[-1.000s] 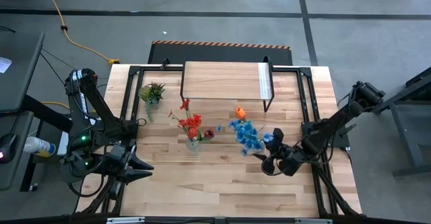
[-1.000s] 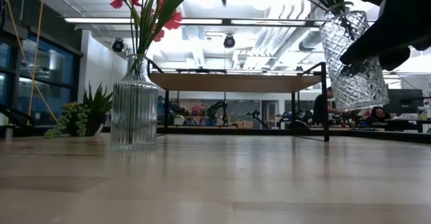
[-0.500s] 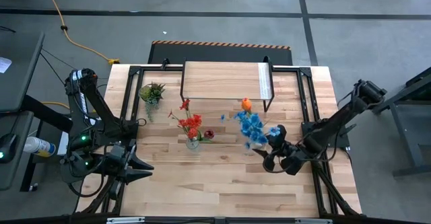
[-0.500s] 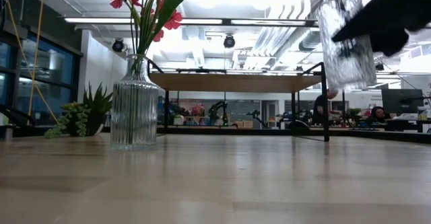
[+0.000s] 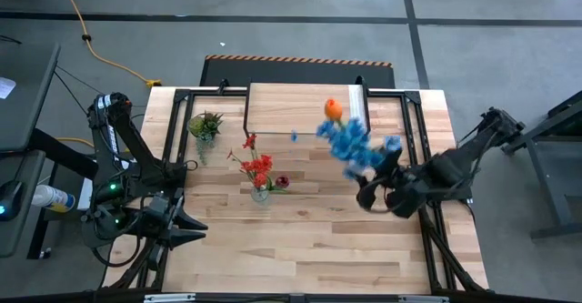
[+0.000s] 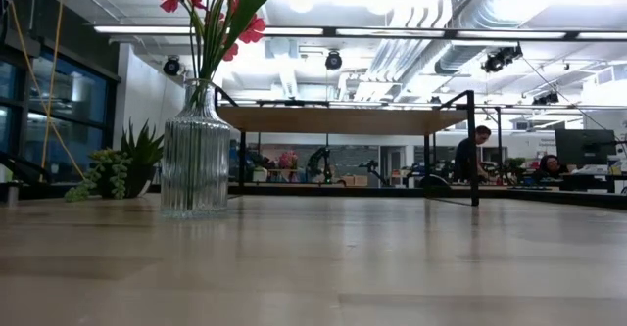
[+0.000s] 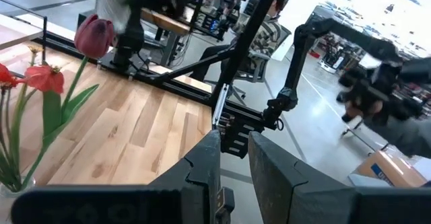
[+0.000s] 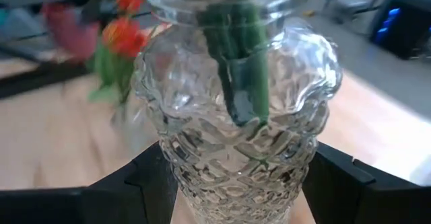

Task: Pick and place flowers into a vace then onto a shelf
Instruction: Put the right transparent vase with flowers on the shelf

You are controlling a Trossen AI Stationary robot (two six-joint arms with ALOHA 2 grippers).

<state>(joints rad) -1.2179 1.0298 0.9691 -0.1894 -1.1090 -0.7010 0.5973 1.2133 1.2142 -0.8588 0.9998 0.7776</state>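
My right gripper (image 5: 375, 194) is shut on a cut-glass vase (image 8: 236, 130) with green stems inside it. The vase's blue flowers (image 5: 352, 143) and orange tulip (image 5: 334, 109) hang in the air over the right end of the shelf (image 5: 291, 112). A ribbed glass vase (image 6: 196, 155) with red flowers (image 5: 259, 166) and a dark pink bud (image 7: 95, 35) stands by its base on the table. My left gripper (image 5: 195, 230) waits open near the table's near left corner. My right gripper pinches the cut-glass vase's lower body (image 8: 185, 173) between its two fingers (image 8: 148, 180), one on each side. The fingers come about level from the table's right side. The vase is lifted clear, and its flowers lean toward the far edge.
A small green potted plant (image 5: 205, 124) stands left of the shelf. The shelf's thin black legs (image 6: 472, 150) stand on the tabletop (image 5: 300, 239). A black frame (image 5: 414, 130) runs along the table's edges. Bare wood lies near of the vases. People show in the room behind.
My right gripper has risen and moved toward the far edge, carrying the cut-glass vase up out of the low view. The vase, tilted before, has swung while rising. Its flowers have moved from mid-table to over the shelf's right end.
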